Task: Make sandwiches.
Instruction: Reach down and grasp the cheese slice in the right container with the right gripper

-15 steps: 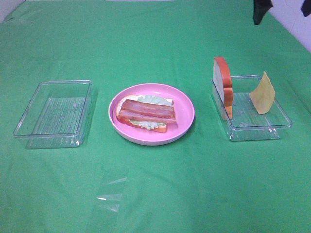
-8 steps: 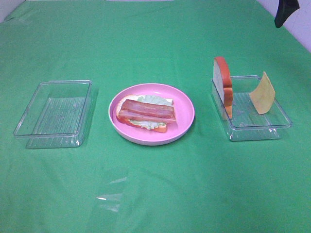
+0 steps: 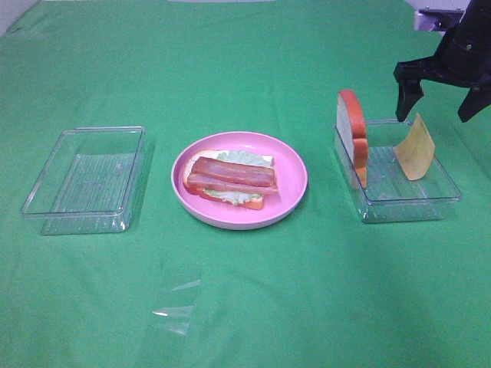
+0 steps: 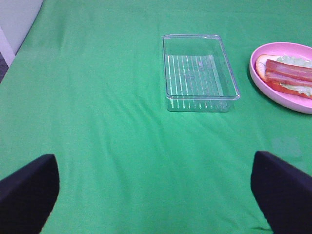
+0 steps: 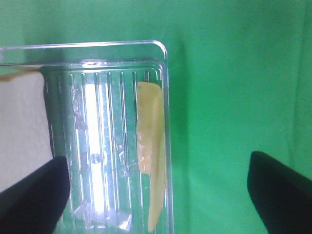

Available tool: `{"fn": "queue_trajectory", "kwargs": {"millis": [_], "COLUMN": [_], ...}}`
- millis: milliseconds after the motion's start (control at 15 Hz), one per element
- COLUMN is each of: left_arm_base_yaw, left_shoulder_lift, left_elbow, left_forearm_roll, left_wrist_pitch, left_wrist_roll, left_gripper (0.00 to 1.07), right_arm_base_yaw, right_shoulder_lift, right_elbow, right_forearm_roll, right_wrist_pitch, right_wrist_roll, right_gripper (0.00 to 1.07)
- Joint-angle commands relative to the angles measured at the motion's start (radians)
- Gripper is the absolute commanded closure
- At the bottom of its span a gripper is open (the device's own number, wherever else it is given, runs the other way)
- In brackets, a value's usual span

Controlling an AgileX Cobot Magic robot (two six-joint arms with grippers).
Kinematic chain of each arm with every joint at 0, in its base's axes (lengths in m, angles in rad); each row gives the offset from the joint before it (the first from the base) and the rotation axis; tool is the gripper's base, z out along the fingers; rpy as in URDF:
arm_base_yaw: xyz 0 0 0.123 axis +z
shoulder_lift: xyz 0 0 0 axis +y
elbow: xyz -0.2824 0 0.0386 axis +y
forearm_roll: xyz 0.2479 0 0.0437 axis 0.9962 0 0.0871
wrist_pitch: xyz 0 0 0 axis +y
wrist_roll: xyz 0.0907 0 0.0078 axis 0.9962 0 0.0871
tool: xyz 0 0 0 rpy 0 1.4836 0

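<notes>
Our right gripper [image 3: 435, 111], fingers [image 3: 406, 90] wide, hovers over the cheese square [image 3: 415, 149], propped at the tray's [image 3: 403, 208] 3 o'clock wall for pinching.

- Exterior high view: the arm behind the right claw [image 3: 436, 109] runs off the picture's corner.
- The lettuce leaf [image 3: 244, 197] lies mostly hidden under the bacon strips [image 3: 232, 175] — only its fringe shows.
- Left wrist view: the pink plate [image 4: 285, 97] is cut by the edge.
- Right wrist view: the bread slice [image 5: 22, 126] and clear tray [image 5: 165, 53] are cut off too.
</notes>
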Motion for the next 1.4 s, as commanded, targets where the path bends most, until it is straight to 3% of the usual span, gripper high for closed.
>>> {"fn": "queue_trajectory", "kwargs": {"millis": [67, 400, 467, 600, 800, 1067, 1133, 1400], "left_arm_base_yaw": [0.004, 0.004, 0.004, 0.004, 0.004, 0.004, 0.004, 0.004], "left_shoulder_lift": [-0.015, -0.015, -0.015, -0.015, -0.015, -0.015, -0.015, -0.015], "left_elbow": [0.001, 0.001, 0.001, 0.001, 0.001, 0.001, 0.001, 0.001], "left_forearm_roll": [0.001, 0.001, 0.001, 0.001, 0.001, 0.001, 0.001, 0.001], "left_wrist_pitch": [-0.011, -0.011, -0.011, -0.011, -0.011, -0.011, -0.011, -0.011], "left_wrist_roll": [-0.010, -0.010, -0.010, -0.010, -0.010, -0.010, -0.010, -0.010], "left_gripper": [0.04, 0.04, 0.04, 0.04, 0.04, 0.04, 0.04, 0.04], "right_arm_base_yaw": [-0.001, -0.001, -0.001, -0.001, -0.001, -0.001, -0.001, -0.001], "right_shoulder_lift": [0.028, 0.070, 0.076, 0.076, 0.076, 0.073, 0.068, 0.065], "right_elbow": [-0.004, -0.004, -0.004, -0.004, -0.004, -0.004, -0.004, -0.004], "right_forearm_roll": [0.000, 0.000, 0.000, 0.000, 0.000, 0.000, 0.000, 0.000], "right_wrist_pitch": [-0.021, -0.035, -0.033, -0.032, -0.031, -0.031, -0.031, -0.031], "right_wrist_roll": [-0.013, -0.013, -0.013, -0.012, -0.012, -0.012, -0.013, -0.014], "right_gripper": [0.13, 0.20, 0.40, 0.69, 0.92, 0.98, 1.07, 1.07]}}
